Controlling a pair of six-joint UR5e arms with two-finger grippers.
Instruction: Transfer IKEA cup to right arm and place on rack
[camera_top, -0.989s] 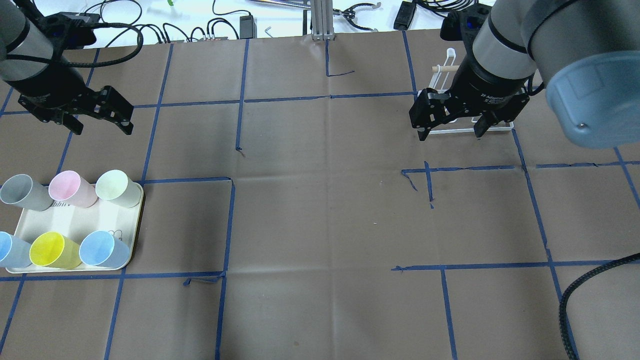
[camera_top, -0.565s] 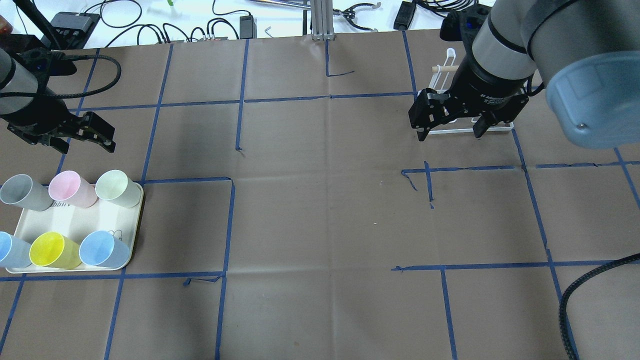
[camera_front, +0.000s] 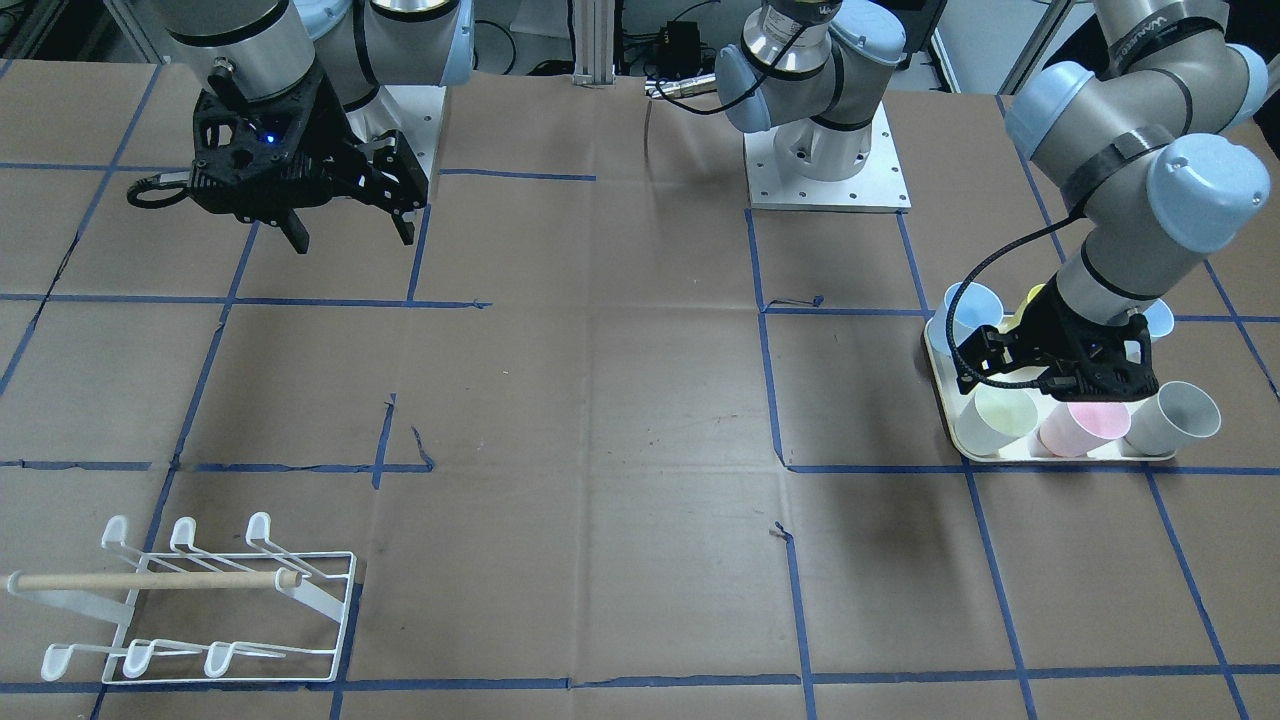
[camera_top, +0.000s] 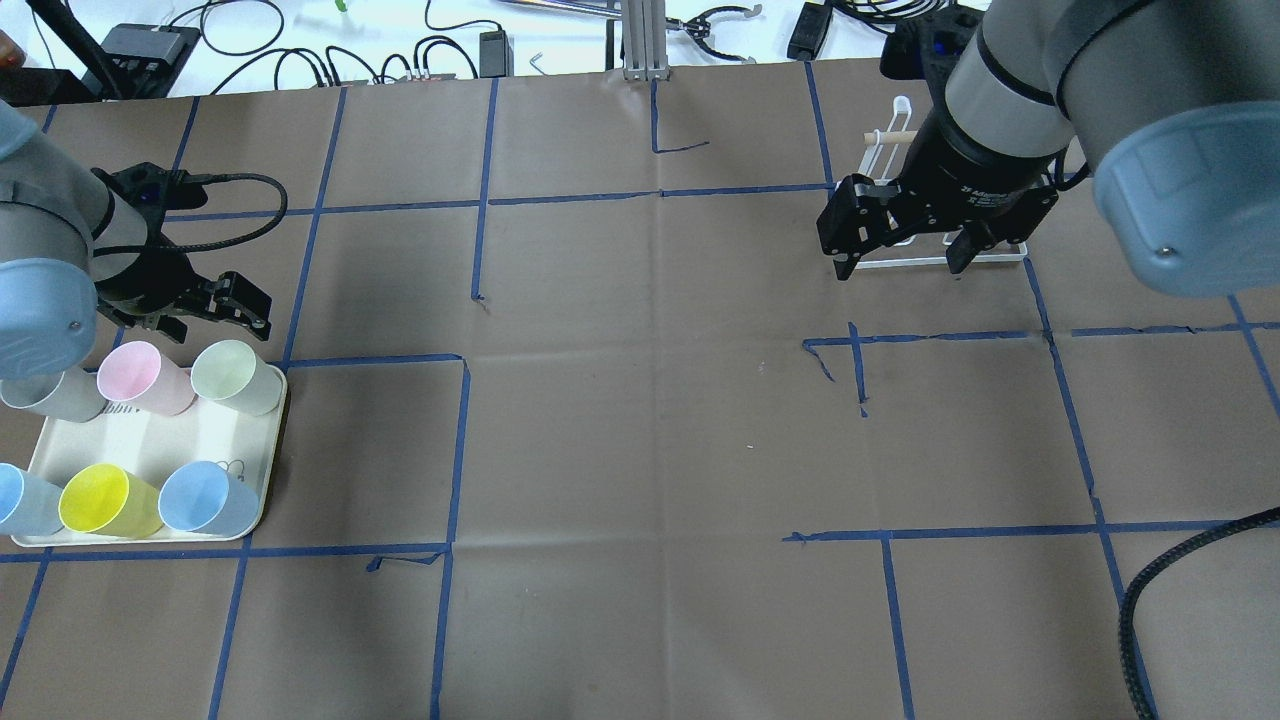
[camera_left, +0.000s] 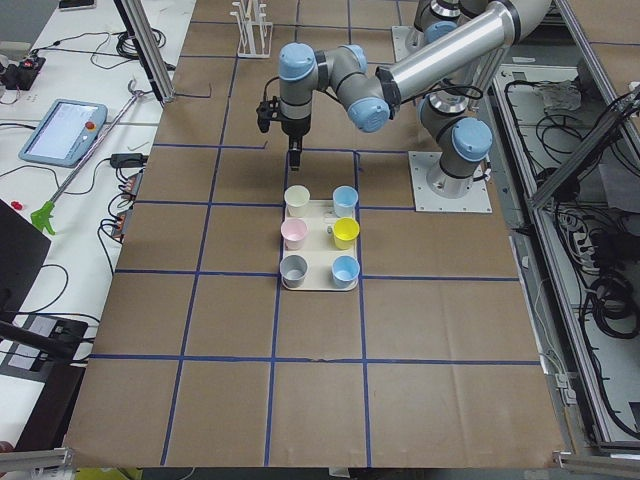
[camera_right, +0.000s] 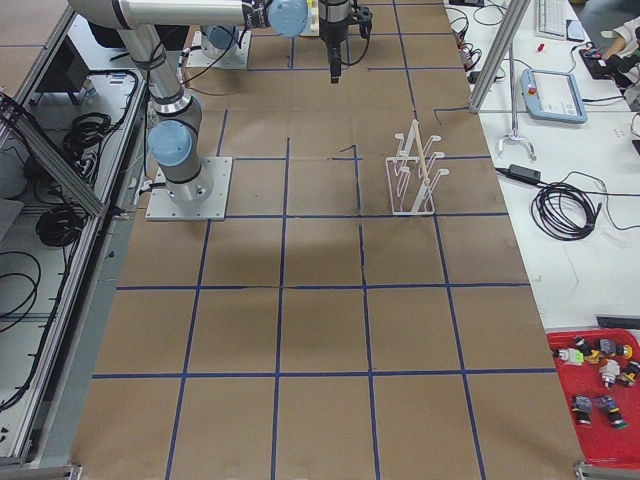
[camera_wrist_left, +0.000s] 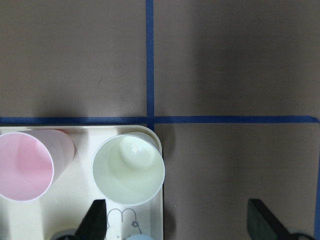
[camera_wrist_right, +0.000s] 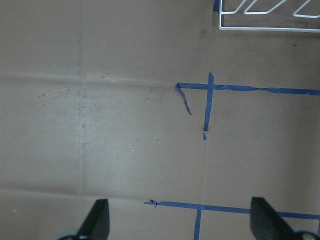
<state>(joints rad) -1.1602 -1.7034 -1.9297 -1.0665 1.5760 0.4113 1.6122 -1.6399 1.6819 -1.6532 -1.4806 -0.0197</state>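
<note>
Black left gripper (camera_top: 212, 312): spread wide and empty, pointing down just past the far edge of the cream tray (camera_top: 170, 430), beside the pale green cup (camera_top: 232, 375) but not around it.
Left fingertips (camera_wrist_left: 97, 222): one over the tray between the pink cup (camera_wrist_left: 25, 165) and the green one, the other over bare paper. Probably kept wide to straddle a cup on the way down.
Pale green cup: upright, mouth up, in the tray corner nearest the tool. Likeliest pick, judging by closeness alone.
Tray: six cups in two rows, all standing, none lifted. Grasp not yet begun.
Right gripper (camera_top: 902, 262): also wide open and empty, held above the table in front of the rack (camera_front: 200, 600), well apart from the cups. Seemingly parked near the drop-off, ready for a hand-over.
Rack: bare, at the opposite end of the brown paper (camera_top: 640, 450) from the tray. Prongs upturned, presumably to take a cup mouth-down.
Front-facing view: whole rack, six prongs and wooden dowel (camera_front: 150, 580), mostly hidden in the overhead view behind the right gripper.
Left wrist view: exact offset of the tips from the green cup, hard to read from overhead.
Right wrist view: only the rack's base wire at the top edge, with nothing between the tips.
Left side view: tool vertical, clear of the cup rims.
</note>
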